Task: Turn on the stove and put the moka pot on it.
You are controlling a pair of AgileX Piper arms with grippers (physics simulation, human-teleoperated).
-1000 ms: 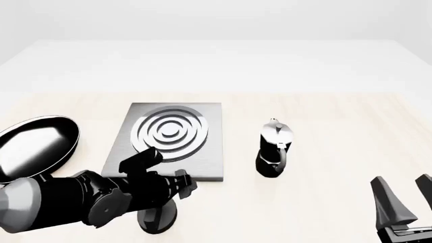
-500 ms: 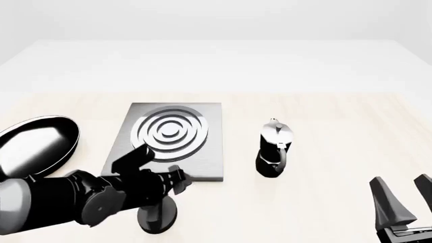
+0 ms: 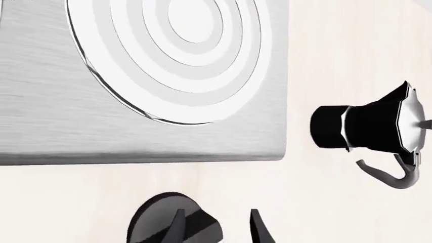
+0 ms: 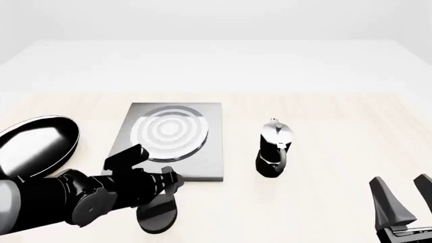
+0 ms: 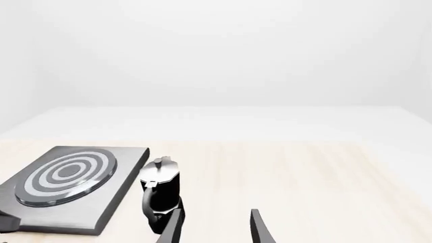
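The stove (image 4: 210, 152) is a grey slab left of centre, and its ring burner (image 4: 167, 132) looks pale. The black oval knob (image 4: 159, 214) lies on the table just in front of it. My left gripper (image 4: 173, 179) hovers open above the knob. In the left wrist view one fingertip overlaps the knob (image 3: 152, 223) and the other is beside it. The moka pot (image 4: 273, 149) stands upright to the right of the stove, untouched. My right gripper (image 4: 401, 181) stands open near the front right corner, with the pot (image 5: 162, 188) ahead of it.
A shiny black frying pan (image 4: 34, 147) lies left of the stove, close to my left arm. Bare light wooden table (image 4: 337, 126) stretches to the right of the pot and behind the stove.
The burner rings have gone from dark-and-silver to a pale, even tone. My left gripper has drawn back to the left, uncovering more of the knob. The right arm and pot have not moved.
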